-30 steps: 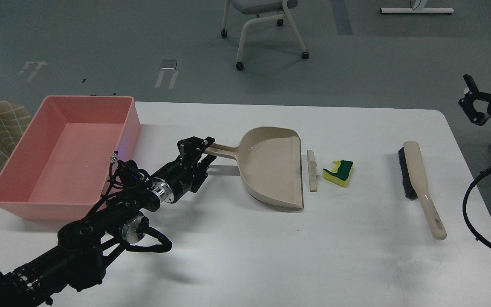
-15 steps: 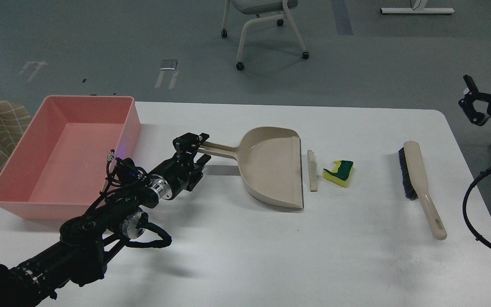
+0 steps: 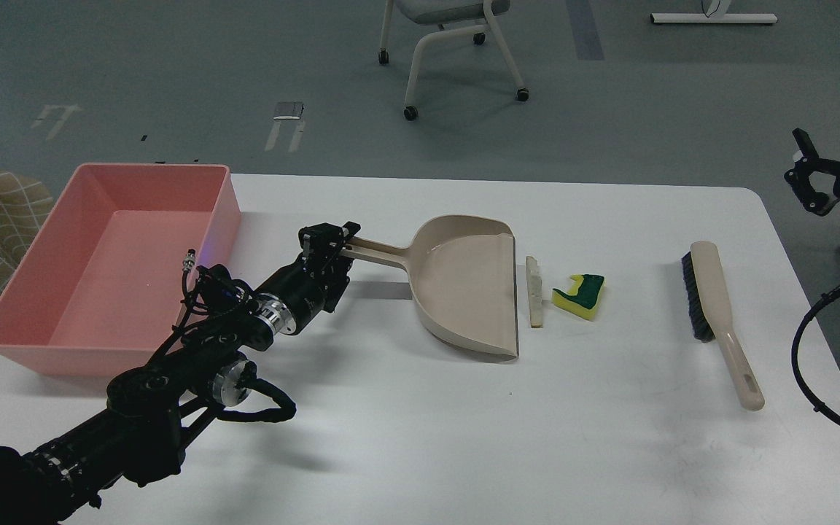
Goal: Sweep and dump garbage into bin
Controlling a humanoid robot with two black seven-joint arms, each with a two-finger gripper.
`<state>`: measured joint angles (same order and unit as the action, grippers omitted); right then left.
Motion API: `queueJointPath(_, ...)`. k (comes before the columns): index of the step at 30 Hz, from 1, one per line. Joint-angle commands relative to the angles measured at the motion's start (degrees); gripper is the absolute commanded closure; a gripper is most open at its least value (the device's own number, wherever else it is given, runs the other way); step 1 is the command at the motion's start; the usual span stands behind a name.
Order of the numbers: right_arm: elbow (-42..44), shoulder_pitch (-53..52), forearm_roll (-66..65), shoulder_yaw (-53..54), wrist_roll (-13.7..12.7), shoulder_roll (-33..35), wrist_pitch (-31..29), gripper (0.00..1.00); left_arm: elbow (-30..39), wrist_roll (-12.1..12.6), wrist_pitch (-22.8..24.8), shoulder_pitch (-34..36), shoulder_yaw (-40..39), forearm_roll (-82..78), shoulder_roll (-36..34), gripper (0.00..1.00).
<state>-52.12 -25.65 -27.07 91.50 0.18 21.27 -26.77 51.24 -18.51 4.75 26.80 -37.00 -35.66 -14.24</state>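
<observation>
Dustpan [image 3: 464, 292] lay flat on the white table [image 3: 420, 437], its long handle [image 3: 380, 253] pointing left toward the pink bin [image 3: 223, 211] and its open mouth facing right. The left gripper [image 3: 336, 243] sat at the far tip of that handle, its fingers pinching the handle end between them. Just right of the dustpan's straight lip lay the bread slice [image 3: 534, 292], a thin whitish strip running parallel to the lip and barely apart from it. The sponge chunk [image 3: 580, 294], yellow with a dark green top, rested just right of the slice, farther from the dustpan. The hand brush [image 3: 715, 313] lay well to the right of the dustpan, bristles facing left, handle toward the near edge. The bin stood left of the dustpan, beyond the handle tip. The right gripper [image 3: 808, 179] hung far right of the dustpan, off the table edge; its fingers were spread wide open.
</observation>
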Motion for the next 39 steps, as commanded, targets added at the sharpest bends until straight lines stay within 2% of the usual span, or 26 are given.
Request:
queueJointPath(1, 0.0, 0.0, 0.0, 0.0, 0.0, 0.0, 0.0, 0.00, 0.1, 0.0, 0.0, -0.1, 0.0, 0.0, 0.0, 0.68)
queueJointPath(3, 0.1, 0.0, 0.0, 0.0, 0.0, 0.0, 0.0, 0.00, 0.0, 0.0, 0.0, -0.1, 0.0, -0.1, 0.0, 0.75)
queueJointPath(8, 0.1, 0.1, 0.0, -0.1, 0.0, 0.0, 0.0, 0.00, 0.0, -0.1, 0.2, -0.1, 0.1, -0.2, -0.1, 0.81)
queueJointPath(20, -0.5, 0.3, -0.1, 0.0, 0.1, 0.2, -0.5, 0.00, 1.0, -2.8, 0.2, 0.4, 0.1, -2.9, -1.0, 0.86)
queueJointPath(23, -2.2, 0.4, -1.0, -0.8, 0.1, 2.9, -0.6, 0.00, 1.1, -3.6, 0.3, 1.0, 0.1, -5.6, -1.8, 0.88)
queueJointPath(29, -7.9, 3.1, -15.4, -0.8, 1.6, 5.4, 0.1, 0.01, 2.9, -4.3, 0.3, 1.1, 0.1, -8.0, -4.5, 0.95)
queueJointPath(31, -11.5, 5.2, -21.8, -0.9, 2.5, 7.7, 0.1, 0.01, 3.5, -4.5, 0.3, 1.1, 0.1, -8.1, -5.8, 0.95)
queueJointPath(34, -13.4, 7.1, -27.1, -1.0, 2.5, 9.2, 0.0, 0.01, 3.6, -4.5, 0.3, 1.1, 0.1, -8.1, -6.3, 0.95)
queueJointPath(38, -21.9, 12.9, -44.5, -1.0, 3.2, 14.1, 0.0, 0.01, 3.6, -4.5, 0.3, 0.4, 0.1, -8.6, -6.9, 0.96)
queueJointPath(39, -24.4, 14.9, -48.4, -1.0, 4.1, 16.0, 0.0, 0.01, 3.6, -4.5, 0.3, 0.2, 0.2, -8.6, -7.0, 0.96)
